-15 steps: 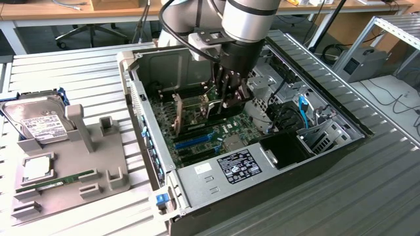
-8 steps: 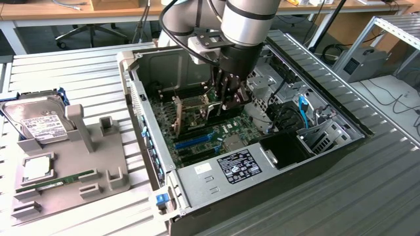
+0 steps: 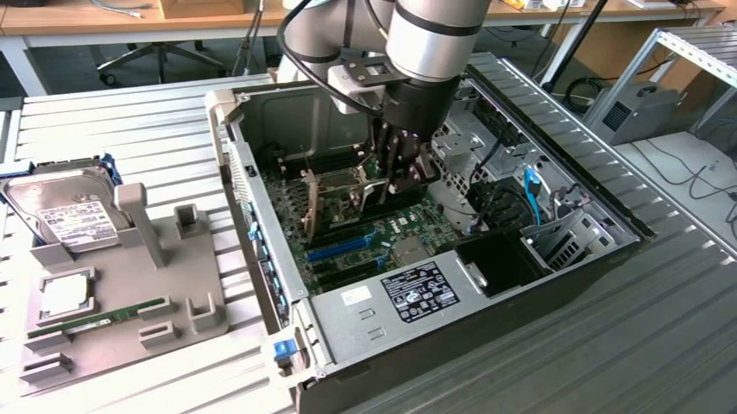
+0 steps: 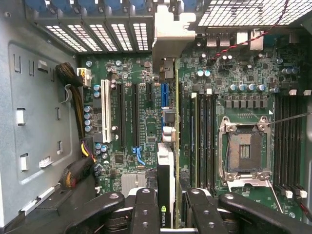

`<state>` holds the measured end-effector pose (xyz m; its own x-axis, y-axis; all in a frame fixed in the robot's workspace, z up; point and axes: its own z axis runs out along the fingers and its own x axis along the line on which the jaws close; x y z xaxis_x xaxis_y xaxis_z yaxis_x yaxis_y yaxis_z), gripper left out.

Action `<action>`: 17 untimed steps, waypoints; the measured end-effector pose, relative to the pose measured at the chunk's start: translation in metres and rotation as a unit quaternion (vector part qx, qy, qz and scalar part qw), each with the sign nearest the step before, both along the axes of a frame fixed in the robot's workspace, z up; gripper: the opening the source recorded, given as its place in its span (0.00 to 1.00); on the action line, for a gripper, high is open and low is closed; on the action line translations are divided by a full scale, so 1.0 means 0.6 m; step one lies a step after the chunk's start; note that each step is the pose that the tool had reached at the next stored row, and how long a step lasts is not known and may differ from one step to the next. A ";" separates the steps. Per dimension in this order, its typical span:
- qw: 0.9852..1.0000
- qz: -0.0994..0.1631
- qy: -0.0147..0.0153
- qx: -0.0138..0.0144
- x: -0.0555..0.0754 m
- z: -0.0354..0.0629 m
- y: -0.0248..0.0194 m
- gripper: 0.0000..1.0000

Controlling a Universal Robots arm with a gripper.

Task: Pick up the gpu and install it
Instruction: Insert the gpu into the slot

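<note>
End effector [image 4: 170, 197] clamping gpu [image 4: 165, 161] edge-on, inside open computer case [image 3: 357, 302], over motherboard [image 4: 146, 107]

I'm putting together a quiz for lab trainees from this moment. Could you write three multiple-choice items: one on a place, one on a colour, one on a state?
1. Where is the gpu?
A. beside the hard drive
B. in the case, over the motherboard
C. under the case

2. What colour is the RAM stick on the tray?
A. green
B. red
C. white

3. The gripper is:
A. open
B. shut on the gpu
C. shut on the hard drive

Key: 1 B, the gpu hangs inside the case; 2 A, its board is green; 3 B, its fingers sit against both sides of the gpu.
</note>
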<state>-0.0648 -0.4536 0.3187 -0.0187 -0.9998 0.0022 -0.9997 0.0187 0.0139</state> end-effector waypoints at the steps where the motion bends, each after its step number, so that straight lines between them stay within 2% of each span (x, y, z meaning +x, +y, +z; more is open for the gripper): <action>1: 1.000 0.000 0.000 0.000 0.000 0.000 0.0000 0.27; 10: 1.000 0.000 0.000 0.000 -0.003 -0.004 0.0000 0.27; 17: 1.000 0.002 -0.004 0.001 -0.013 -0.016 0.0000 0.27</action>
